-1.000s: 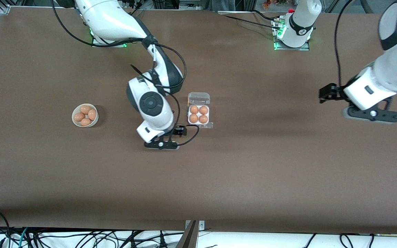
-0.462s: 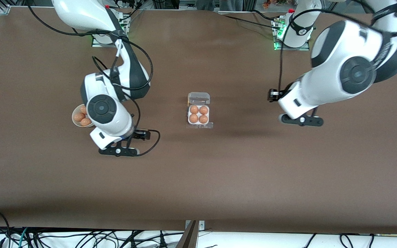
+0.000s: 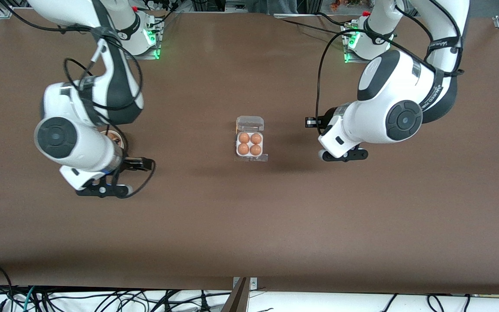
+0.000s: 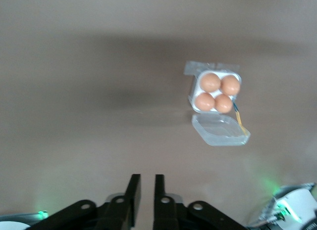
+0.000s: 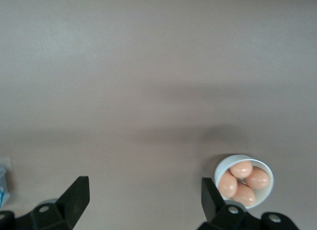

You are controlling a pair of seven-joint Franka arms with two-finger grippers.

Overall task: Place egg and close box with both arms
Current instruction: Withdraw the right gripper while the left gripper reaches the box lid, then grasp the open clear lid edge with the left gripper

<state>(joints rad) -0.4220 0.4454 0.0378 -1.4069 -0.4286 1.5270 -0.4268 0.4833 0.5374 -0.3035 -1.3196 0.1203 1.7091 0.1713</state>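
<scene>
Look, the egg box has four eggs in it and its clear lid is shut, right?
Not quite. The box does hold four eggs, but its clear lid is open, lying flat beside the tray. The left wrist view shows it best.

The brown table [image 3: 249, 225] carries two things directly on its surface. The box [image 3: 250, 143] lies near the middle of the table, its white tray filled with four orange-brown eggs and its clear lid [image 3: 250, 123] folded open flat on the table, farther from the front camera than the tray. The white bowl [image 5: 243, 180] with eggs inside stands toward the right arm's end of the table, well apart from the box.
</scene>
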